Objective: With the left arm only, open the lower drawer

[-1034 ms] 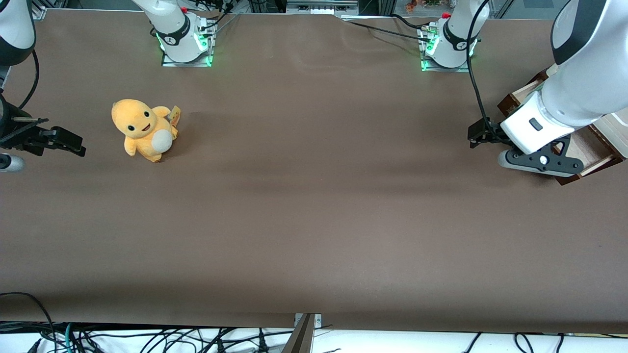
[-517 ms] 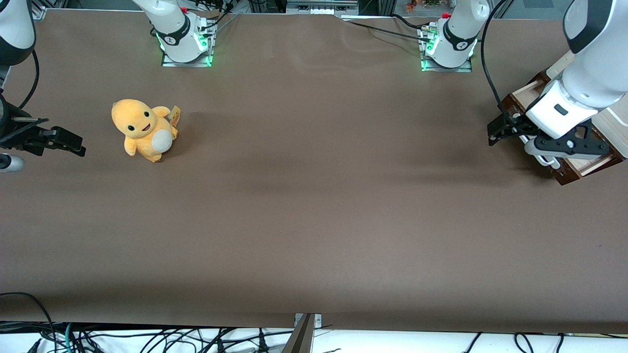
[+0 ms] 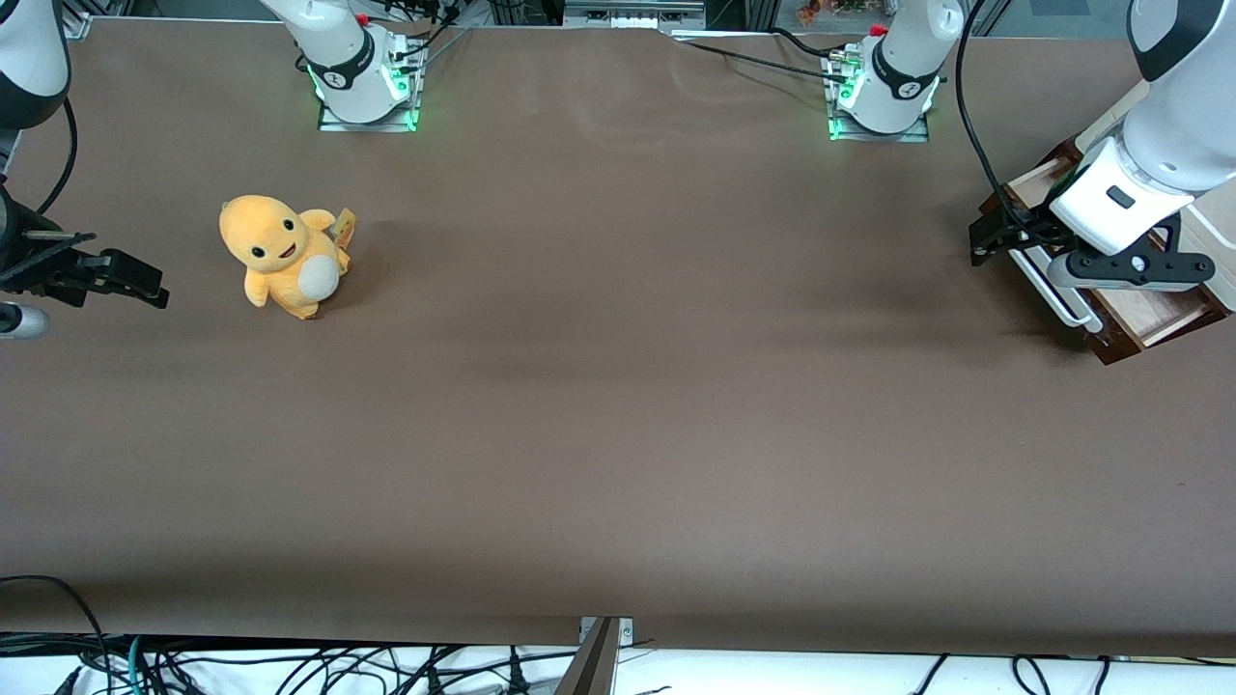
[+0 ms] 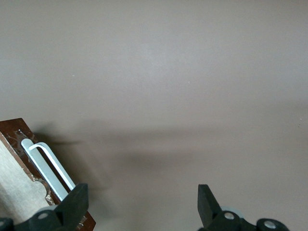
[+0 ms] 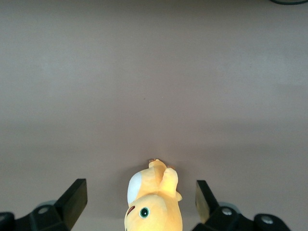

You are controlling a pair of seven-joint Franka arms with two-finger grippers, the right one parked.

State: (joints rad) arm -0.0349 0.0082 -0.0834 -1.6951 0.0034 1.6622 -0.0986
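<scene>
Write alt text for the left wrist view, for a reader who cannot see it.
The left arm's open end effector hangs above the brown table, its two black fingers apart and holding nothing. Beside one finger is the lower drawer's dark wooden front, with its silver bar handle.

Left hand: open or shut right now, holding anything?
Left hand: open, holding nothing; it hovers above the lower drawer, which is pulled out, with the silver handle outside the fingers.
</scene>
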